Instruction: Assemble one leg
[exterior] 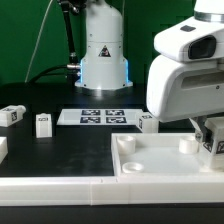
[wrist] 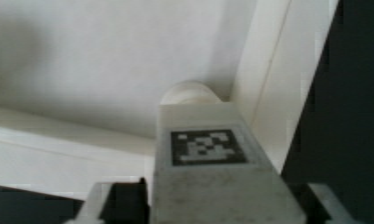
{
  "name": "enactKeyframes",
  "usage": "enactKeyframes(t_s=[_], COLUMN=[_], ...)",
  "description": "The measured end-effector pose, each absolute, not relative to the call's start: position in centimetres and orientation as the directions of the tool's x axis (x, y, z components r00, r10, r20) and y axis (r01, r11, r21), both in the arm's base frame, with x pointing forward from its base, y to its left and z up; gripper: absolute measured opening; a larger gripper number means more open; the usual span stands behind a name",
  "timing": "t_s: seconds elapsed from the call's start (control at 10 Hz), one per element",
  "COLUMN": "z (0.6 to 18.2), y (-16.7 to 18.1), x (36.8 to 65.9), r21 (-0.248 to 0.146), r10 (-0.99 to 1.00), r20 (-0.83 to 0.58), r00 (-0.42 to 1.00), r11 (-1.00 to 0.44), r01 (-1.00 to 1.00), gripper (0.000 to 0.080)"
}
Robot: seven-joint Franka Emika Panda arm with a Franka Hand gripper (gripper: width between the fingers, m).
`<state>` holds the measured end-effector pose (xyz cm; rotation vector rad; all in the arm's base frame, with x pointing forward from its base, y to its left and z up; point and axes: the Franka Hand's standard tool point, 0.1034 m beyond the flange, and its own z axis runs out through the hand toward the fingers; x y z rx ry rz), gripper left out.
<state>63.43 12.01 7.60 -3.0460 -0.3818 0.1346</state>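
My gripper (exterior: 211,146) is shut on a leg (exterior: 212,138), a small white block with a black-and-white tag, at the exterior view's right. It holds the leg upright over the near right corner of the large white tray-like piece (exterior: 160,166). In the wrist view the leg (wrist: 205,130) fills the middle between my fingers (wrist: 118,203), its tag facing the camera, with the tray-like piece's (wrist: 95,60) inner surface and raised rim behind it. Whether the leg's far end touches that piece is hidden.
Three more legs lie on the black table: one at the far left (exterior: 12,115), one beside it (exterior: 43,123), one by the tray's back edge (exterior: 148,122). The marker board (exterior: 97,117) lies before the robot base (exterior: 103,60). Round sockets (exterior: 126,143) sit in the tray's corners.
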Motion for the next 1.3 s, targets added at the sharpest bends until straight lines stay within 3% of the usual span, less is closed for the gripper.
enactKeyframes(t_s=[0.3, 0.6, 1.0, 1.3], z=[7.59, 7.51, 7.46, 7.45], y=[12.05, 11.97, 11.79, 11.66], x=[63.43, 63.33, 63.29, 63.23], r21=[-0.076, -0.047, -0.015, -0.009], r10=[0.193, -0.184, -0.618, -0.8], r20=[-0.081, -0.074, -0.057, -0.054], r00=[0.978, 0.98, 0.784, 0.598], r11=[-0.979, -0.981, -0.784, -0.598], r01=[0.187, -0.187, -0.62, -0.801], gripper=[0.029, 0.029, 0.0291, 0.0291])
